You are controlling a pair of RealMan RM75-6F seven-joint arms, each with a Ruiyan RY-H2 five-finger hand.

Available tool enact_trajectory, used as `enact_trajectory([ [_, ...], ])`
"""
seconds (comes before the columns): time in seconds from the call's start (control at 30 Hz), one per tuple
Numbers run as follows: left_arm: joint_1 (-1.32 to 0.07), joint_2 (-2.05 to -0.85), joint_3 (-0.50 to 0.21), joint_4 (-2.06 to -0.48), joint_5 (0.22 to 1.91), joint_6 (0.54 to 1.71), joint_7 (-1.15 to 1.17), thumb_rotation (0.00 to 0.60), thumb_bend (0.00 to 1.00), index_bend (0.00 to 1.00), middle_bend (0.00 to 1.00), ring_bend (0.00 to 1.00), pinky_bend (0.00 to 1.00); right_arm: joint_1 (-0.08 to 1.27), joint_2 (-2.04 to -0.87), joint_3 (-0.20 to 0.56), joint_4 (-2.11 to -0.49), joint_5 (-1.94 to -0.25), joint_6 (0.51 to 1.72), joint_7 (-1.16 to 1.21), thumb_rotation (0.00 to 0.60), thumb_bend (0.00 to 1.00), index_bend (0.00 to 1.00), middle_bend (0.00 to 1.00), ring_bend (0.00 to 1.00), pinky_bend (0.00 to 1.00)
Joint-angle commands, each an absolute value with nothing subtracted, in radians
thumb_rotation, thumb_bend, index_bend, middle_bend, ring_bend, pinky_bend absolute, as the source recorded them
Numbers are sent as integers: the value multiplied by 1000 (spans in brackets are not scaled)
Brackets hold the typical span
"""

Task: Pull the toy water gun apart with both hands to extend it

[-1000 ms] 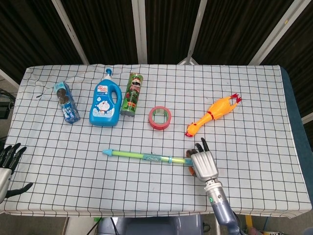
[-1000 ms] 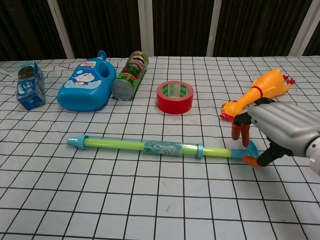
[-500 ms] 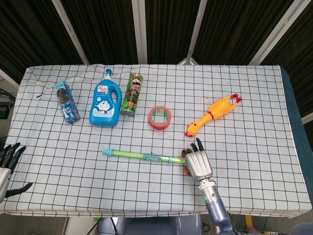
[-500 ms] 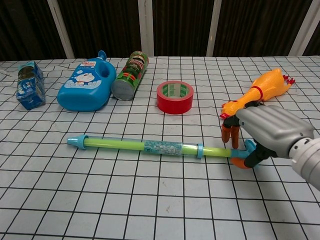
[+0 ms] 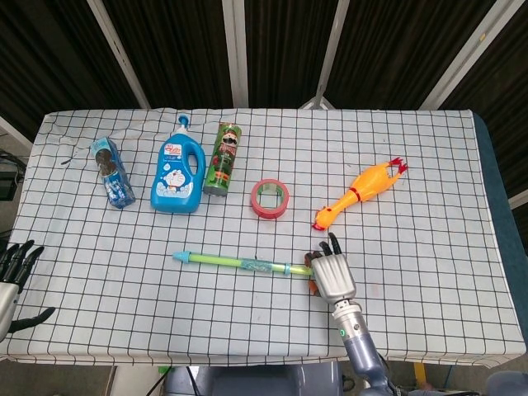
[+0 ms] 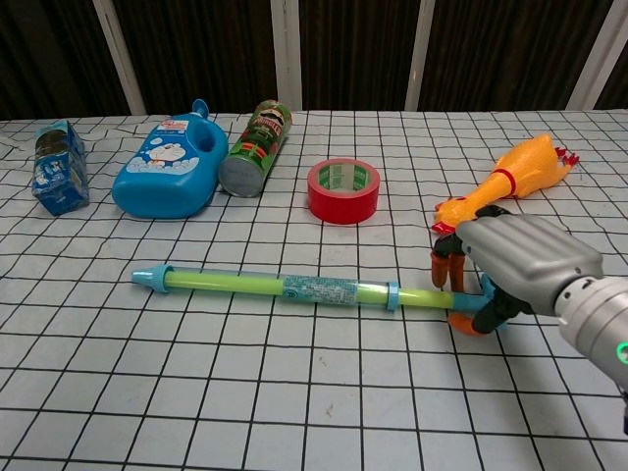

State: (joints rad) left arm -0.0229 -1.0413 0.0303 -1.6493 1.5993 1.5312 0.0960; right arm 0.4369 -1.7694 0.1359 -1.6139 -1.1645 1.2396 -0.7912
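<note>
The toy water gun [image 5: 243, 263] [image 6: 285, 287] lies flat on the checked tablecloth, a long green tube with a blue tip at its left end. My right hand [image 5: 332, 276] [image 6: 512, 263] wraps its right end: the fingers [image 6: 446, 267] arch over the far side of the rod and the thumb presses in from the near side. The blue end piece shows between them. My left hand [image 5: 13, 272] hangs open over the table's left front corner, far from the toy, and only the head view shows it.
Along the back stand or lie a blue carton [image 5: 111, 173] [image 6: 57, 167], a blue detergent bottle [image 5: 176, 177] [image 6: 172, 167], a green can [image 5: 223, 159] [image 6: 253, 147] and a red tape roll [image 5: 270, 199] [image 6: 343, 189]. A rubber chicken [image 5: 359, 194] [image 6: 505, 182] lies just behind my right hand.
My right hand has slid left over the water gun's right end and its fingers and thumb have stayed around it. The toy and my left hand have stayed put.
</note>
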Motion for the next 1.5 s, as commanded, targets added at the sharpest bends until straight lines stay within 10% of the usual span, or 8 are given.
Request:
enact_trajectory([
  [0.03, -24, -1042, 30, -1652, 1598, 1529, 99, 600, 29, 0, 0, 0, 0, 441, -1771, 138, -1609, -1158, 1239, -792, 600, 316, 485, 491, 213, 0],
  [0.93, -23, -1041, 27, -1659, 1596, 1533, 105, 600, 29, 0, 0, 0, 0, 460, -1763, 126, -1584, -1129, 1246, -793, 600, 297, 519, 505, 220, 0],
  [1.5, -34, -1041, 36, -1661, 1618, 1516, 128, 600, 30, 0, 0, 0, 0, 473, -1710, 110, -1613, -1154, 1224, -747, 600, 476, 683, 589, 256, 0],
])
